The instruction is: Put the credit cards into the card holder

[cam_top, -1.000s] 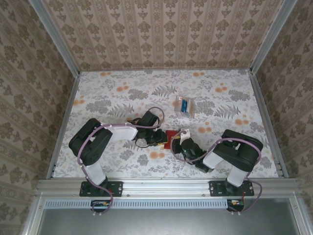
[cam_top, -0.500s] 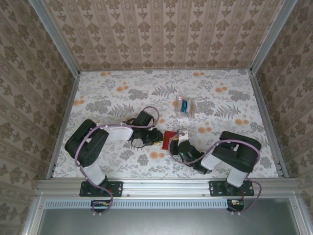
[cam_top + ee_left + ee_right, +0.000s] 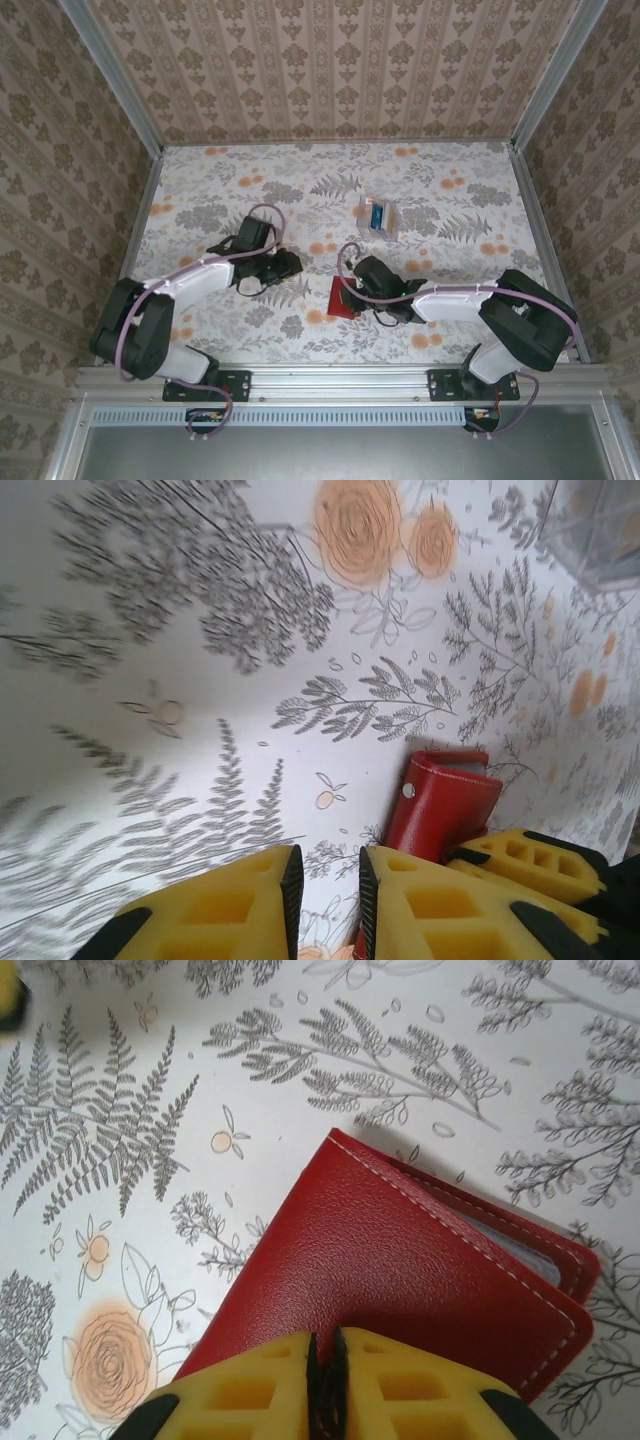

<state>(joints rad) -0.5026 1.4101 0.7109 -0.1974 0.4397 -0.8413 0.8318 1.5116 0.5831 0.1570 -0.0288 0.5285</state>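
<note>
The card holder is a red wallet lying folded shut on the flowered table, a grey inner pocket showing at its open edge. My right gripper sits over the wallet's right side, its jaws closed to a thin slit against the red cover. My left gripper hangs left of the wallet, narrowly open with only tablecloth between the pads. The wallet lies just to its right. A blue credit card lies in a small clear box farther back.
The clear plastic box stands behind the wallet, apart from both grippers, and is blurred at the left wrist view's top right. Metal rails and papered walls border the table. Open tablecloth spreads to the left and right.
My left arm has swung left, away from the wallet. My right arm has stretched out and its gripper now sits on the wallet, which lies a little nearer the front edge.
</note>
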